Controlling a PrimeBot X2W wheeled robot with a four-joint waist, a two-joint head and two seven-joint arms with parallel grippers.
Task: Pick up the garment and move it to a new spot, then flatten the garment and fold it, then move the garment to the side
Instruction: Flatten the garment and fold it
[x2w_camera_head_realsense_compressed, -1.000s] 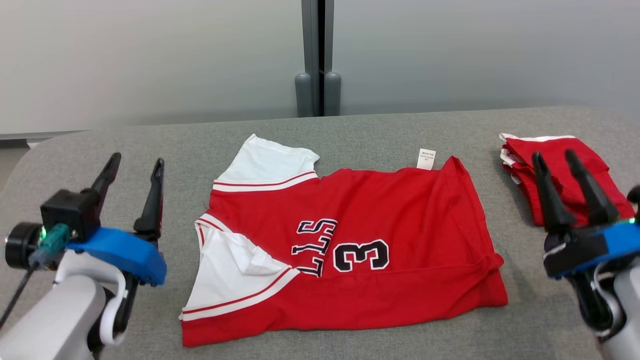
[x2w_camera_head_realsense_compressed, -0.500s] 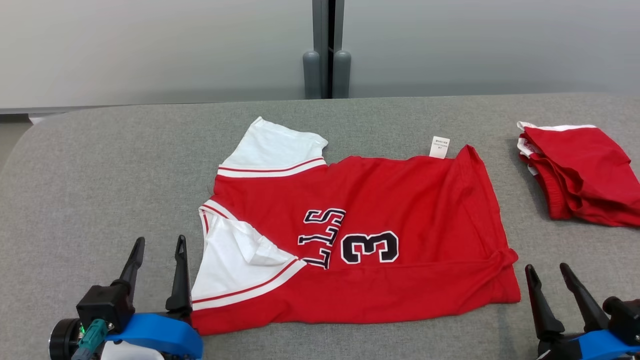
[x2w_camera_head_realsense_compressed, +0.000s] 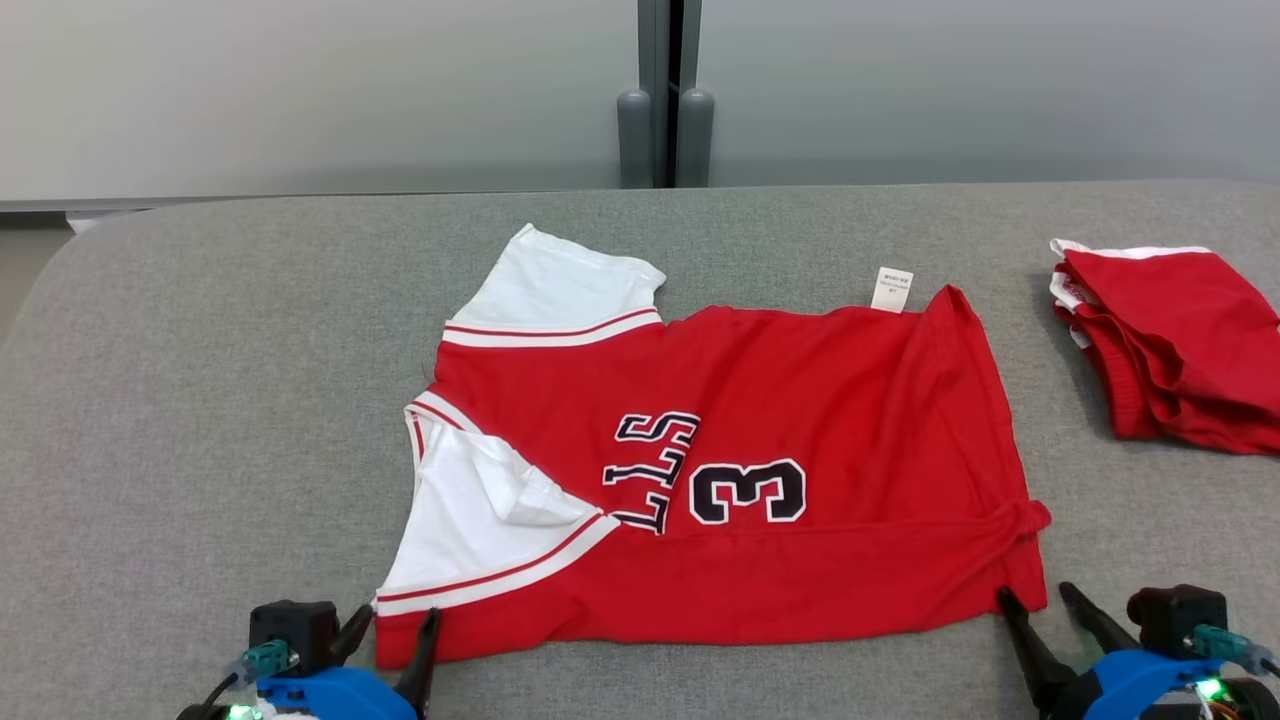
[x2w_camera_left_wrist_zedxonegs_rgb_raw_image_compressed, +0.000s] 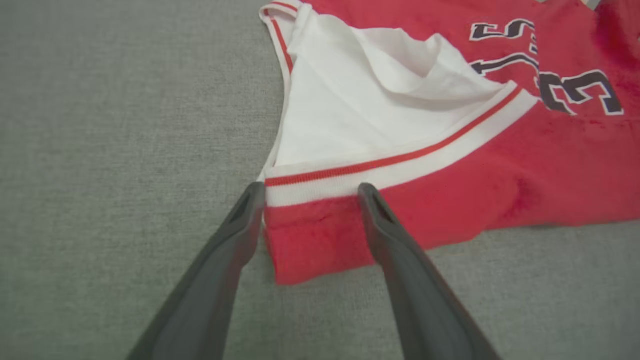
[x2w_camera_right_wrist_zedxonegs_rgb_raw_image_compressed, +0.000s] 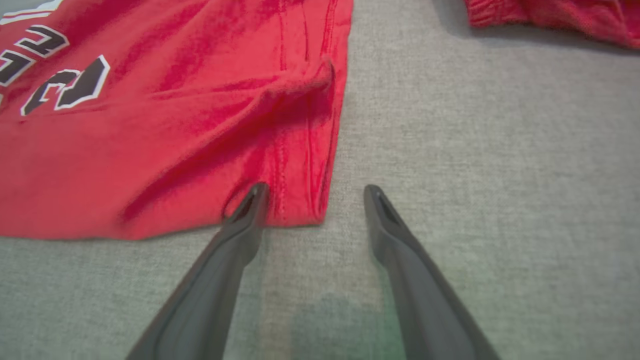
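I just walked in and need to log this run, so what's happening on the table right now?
A two-armed robot is working on a red jersey that lies spread on the grey table. Its left hand and right hand are both open. One is poised at each near corner of the jersey, and nothing is gripped yet. A second red garment sits apart on the right.

Jaws apart around red jersey (x2w_camera_left_wrist_zedxonegs_rgb_raw_image_compressed: 500, 175) corner, grey fabric surface (x2w_camera_left_wrist_zedxonegs_rgb_raw_image_compressed: 110, 130)
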